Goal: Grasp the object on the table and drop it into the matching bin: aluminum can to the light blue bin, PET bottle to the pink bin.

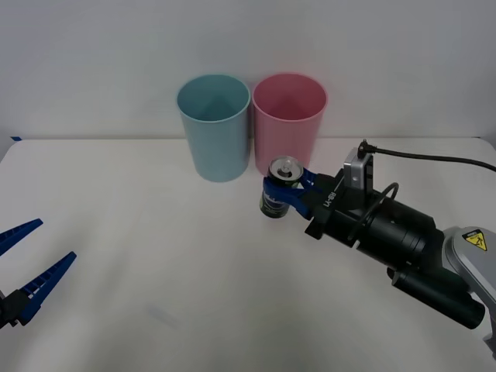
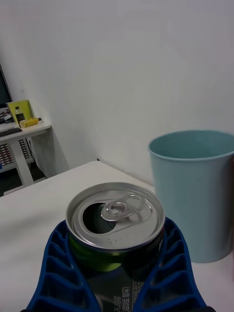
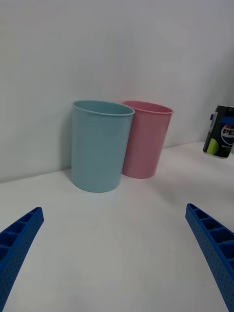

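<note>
The aluminum can (image 1: 280,191) sits upright between the blue ribbed fingers (image 2: 168,273) of the right gripper (image 1: 288,194), which press against its dark sides just under the silver rim. In the left wrist view the can (image 3: 221,131) hangs clear above the white surface, so it is lifted off the bench (image 1: 155,256). Its pull-tab top (image 2: 115,215) is open, with green label showing below the rim between the fingers.

Just beyond the fingertips of that gripper stand the two bins. The light blue bin (image 1: 214,128) is ahead and to the left of the can, and the pink bin (image 1: 287,124) is directly behind it. The bins stand upright just beside each other; whether they touch is unclear.

The left gripper (image 1: 23,267) is raised above the near left of the bench, well apart from the can, its blue fingers (image 3: 214,248) spread wide with nothing between them.

The bench is plain white and backs onto a pale wall (image 1: 248,39). In the right wrist view a white desk (image 2: 19,134) with small yellow items stands off to the side in the room.
</note>
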### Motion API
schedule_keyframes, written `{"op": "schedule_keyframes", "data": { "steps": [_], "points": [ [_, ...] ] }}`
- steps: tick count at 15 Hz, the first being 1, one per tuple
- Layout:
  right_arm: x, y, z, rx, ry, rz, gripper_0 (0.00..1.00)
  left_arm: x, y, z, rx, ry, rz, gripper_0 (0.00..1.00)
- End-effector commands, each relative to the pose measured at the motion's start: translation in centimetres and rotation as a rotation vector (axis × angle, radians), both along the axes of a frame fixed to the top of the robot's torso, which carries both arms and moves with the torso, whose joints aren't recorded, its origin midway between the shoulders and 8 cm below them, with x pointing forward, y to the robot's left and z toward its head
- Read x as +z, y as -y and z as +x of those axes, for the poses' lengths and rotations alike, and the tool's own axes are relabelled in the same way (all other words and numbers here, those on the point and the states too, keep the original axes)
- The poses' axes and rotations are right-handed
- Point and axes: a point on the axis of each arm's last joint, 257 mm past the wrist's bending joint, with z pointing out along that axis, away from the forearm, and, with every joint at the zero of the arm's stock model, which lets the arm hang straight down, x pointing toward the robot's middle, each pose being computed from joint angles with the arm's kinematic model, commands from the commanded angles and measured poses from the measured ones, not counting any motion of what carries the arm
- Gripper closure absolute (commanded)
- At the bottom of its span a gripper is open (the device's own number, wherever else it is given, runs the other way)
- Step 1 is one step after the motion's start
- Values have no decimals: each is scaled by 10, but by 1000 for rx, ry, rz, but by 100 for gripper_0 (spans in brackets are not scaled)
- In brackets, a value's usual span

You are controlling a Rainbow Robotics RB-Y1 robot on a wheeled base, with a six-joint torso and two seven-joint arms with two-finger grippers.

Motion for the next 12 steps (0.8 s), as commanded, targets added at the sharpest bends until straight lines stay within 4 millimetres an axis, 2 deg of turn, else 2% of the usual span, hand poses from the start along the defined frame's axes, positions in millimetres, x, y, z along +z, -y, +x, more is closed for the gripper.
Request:
{"op": "schedule_keyframes", "data": {
  "steps": [1,4,8,12],
  "points": [
    [31,7,0,-24,-21,54,100,0,0,0,0,0,0,0],
    [60,11,5,-26,-29,95,100,0,0,0,0,0,0,0],
    [101,11,28,-33,-18,145,100,0,0,0,0,0,0,0],
    [126,7,74,-56,27,115,100,0,0,0,0,0,0,0]
  ]
}}
